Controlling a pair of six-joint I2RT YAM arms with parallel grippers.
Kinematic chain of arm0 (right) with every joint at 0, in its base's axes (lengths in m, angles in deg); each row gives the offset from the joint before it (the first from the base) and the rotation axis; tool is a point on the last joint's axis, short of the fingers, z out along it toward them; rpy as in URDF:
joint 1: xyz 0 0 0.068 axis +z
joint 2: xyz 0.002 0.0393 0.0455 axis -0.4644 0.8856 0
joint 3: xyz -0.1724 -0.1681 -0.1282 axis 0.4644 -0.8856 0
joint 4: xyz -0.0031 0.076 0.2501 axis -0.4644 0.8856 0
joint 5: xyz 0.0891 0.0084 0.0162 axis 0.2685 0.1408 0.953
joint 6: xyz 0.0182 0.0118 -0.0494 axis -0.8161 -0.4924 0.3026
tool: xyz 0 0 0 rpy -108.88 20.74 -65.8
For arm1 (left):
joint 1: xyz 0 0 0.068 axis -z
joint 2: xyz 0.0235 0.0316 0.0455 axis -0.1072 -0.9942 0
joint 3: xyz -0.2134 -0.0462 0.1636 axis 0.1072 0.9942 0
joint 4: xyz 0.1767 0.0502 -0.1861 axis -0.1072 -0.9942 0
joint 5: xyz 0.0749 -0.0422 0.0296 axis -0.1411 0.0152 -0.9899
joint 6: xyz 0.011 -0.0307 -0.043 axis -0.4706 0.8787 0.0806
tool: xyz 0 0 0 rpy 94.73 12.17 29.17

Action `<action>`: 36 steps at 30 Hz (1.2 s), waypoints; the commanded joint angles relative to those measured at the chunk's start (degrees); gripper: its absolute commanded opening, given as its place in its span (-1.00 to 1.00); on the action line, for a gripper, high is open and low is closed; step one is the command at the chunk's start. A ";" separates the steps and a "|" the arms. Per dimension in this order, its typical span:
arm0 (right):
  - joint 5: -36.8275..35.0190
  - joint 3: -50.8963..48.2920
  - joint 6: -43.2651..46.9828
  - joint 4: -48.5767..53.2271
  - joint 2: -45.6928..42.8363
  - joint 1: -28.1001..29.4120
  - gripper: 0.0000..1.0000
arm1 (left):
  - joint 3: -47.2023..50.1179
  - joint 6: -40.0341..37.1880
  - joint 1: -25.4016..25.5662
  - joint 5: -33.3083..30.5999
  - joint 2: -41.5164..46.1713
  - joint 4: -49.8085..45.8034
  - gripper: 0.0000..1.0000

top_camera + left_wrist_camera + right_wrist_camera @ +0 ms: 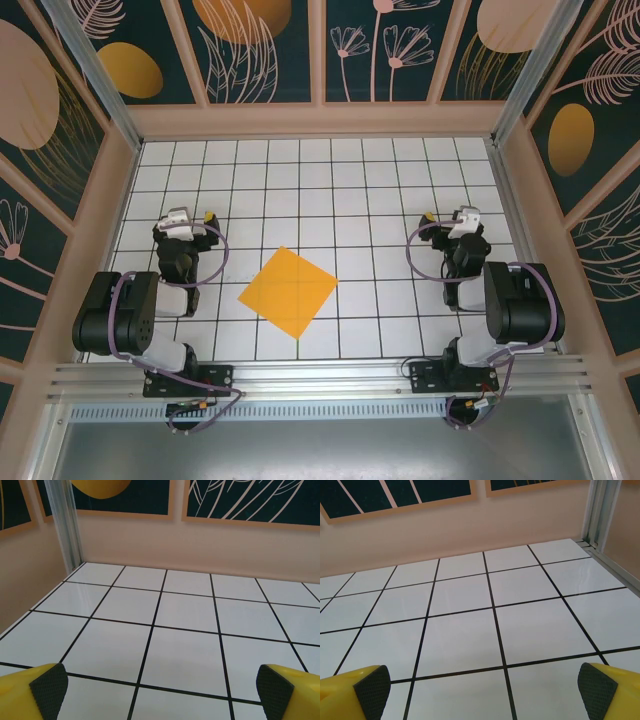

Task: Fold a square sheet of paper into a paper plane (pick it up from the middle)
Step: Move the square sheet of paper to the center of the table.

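Lying flat (turned diamond-wise) on the worktop's (380,200) near middle, the square sheet of paper (287,291) sits between left hand (193,217) and right hand (447,217), both released and empty, its centre open for pickup.

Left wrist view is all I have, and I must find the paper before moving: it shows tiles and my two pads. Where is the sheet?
Observer: The sheet lies flat on the table, turned like a diamond, behind the left gripper and to its right.
Operator: Is it folded yet?
Observer: No crease shows from above; it looks like a plain square.
Operator: And the other side?
Observer: The right gripper is open over bare table, apart from the sheet.
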 commanded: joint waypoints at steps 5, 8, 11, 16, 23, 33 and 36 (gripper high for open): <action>1.27 0.47 0.81 -0.80 0.37 -0.42 0.98 | -0.43 -0.39 -0.25 0.93 -0.21 1.36 0.97; 1.27 0.46 0.82 -0.80 0.43 -0.42 0.98 | -0.43 -0.47 -0.24 0.94 -0.20 1.36 0.97; 1.27 0.47 0.79 -0.80 0.38 -0.39 0.98 | -0.42 -0.46 -0.25 0.92 -0.16 1.36 0.97; 1.30 0.46 0.81 -0.80 0.41 -0.42 0.98 | -0.51 -0.43 -0.22 0.93 -0.27 1.36 0.97; 1.37 0.48 0.78 -0.88 0.39 -0.50 0.98 | -0.35 -0.43 -0.25 0.85 -0.10 1.51 0.98; -14.03 12.97 -2.13 30.90 -10.75 6.70 0.98 | -3.45 2.93 -0.25 -6.87 10.92 -13.51 0.97; -9.02 24.30 -7.75 50.07 -7.13 8.45 0.98 | -9.63 6.91 -0.25 -9.34 13.98 -25.29 0.97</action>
